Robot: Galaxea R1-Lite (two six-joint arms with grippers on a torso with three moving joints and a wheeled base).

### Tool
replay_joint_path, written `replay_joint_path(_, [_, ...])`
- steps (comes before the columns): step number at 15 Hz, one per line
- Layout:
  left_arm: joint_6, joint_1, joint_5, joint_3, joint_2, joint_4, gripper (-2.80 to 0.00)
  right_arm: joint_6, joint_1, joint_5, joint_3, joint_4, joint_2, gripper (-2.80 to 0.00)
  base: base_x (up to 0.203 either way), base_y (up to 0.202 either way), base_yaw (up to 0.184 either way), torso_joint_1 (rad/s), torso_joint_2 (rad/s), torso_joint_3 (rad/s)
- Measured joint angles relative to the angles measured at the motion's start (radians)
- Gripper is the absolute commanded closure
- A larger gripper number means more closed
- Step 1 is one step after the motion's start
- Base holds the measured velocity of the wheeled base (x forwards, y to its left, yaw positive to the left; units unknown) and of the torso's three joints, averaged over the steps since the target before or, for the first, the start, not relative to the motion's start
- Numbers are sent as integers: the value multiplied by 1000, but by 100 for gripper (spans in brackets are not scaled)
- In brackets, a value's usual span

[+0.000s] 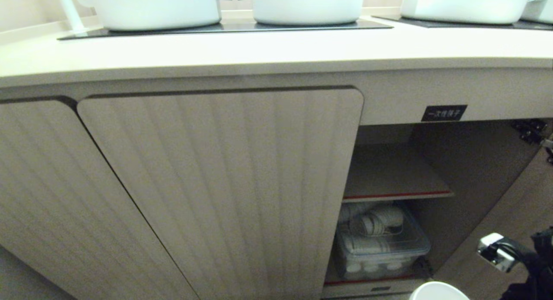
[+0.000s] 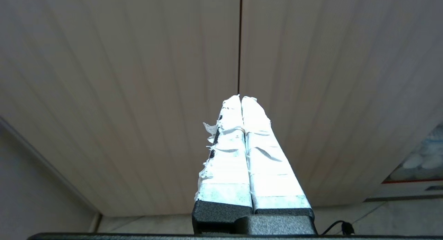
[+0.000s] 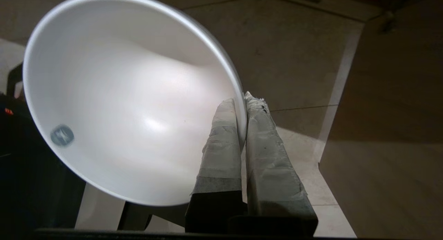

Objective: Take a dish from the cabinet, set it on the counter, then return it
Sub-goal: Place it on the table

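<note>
My right gripper is shut on the rim of the dish, a plain white glossy bowl, one finger inside and one outside the wall. In the head view only the bowl's rim shows at the bottom edge, low in front of the open cabinet, beside the right arm. The cabinet's inner shelf is bare. The counter runs above the doors. My left gripper is shut on nothing and points at the closed fluted doors.
A clear plastic bin with white dishes sits under the shelf. Large white pots stand on black glass panels at the back of the counter. The open door is at the right. A black label sits above the opening.
</note>
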Motion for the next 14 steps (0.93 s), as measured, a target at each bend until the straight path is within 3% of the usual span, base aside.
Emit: replay_joint_path(14, [0,0,0,0,0,-2,0,-1,0,2,-6,-5,14,0,0,0,0,178,-485,-293])
